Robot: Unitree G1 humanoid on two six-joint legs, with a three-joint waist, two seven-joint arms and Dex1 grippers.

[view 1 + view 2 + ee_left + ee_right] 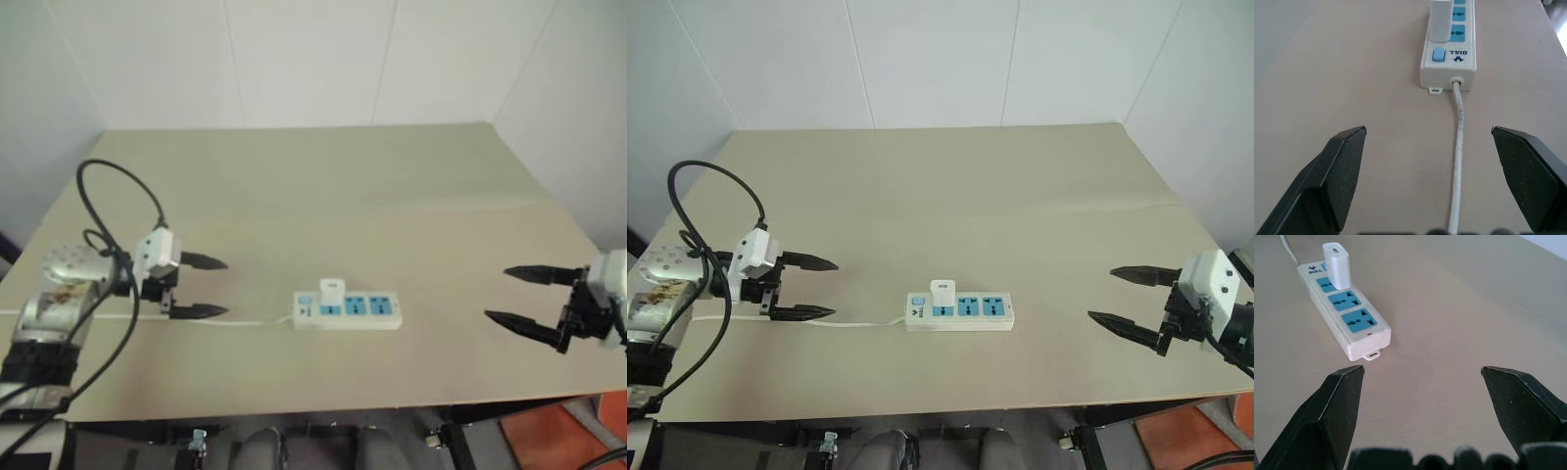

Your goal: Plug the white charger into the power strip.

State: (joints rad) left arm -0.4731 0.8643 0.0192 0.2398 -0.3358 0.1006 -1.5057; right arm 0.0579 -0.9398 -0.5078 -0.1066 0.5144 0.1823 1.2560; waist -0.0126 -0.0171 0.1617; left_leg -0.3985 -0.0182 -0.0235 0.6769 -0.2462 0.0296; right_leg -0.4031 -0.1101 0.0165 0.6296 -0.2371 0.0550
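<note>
The power strip (348, 309) lies flat near the table's front middle, its thin white cord (245, 322) running off to the left. The white charger (331, 291) stands upright in the strip's leftmost blue outlet, beside the switch (1438, 54). My left gripper (206, 287) hovers open to the left of the strip, pointing at its switch end with the cord passing beneath its fingers. Far off to the right, my right gripper (519, 296) is open too, aimed back at the strip's other end (1364, 340). Neither gripper touches anything.
The beige table (392, 196) stretches back to white walls. Its front edge (294, 411) runs close below the strip. A black cable (108, 211) loops over my left arm.
</note>
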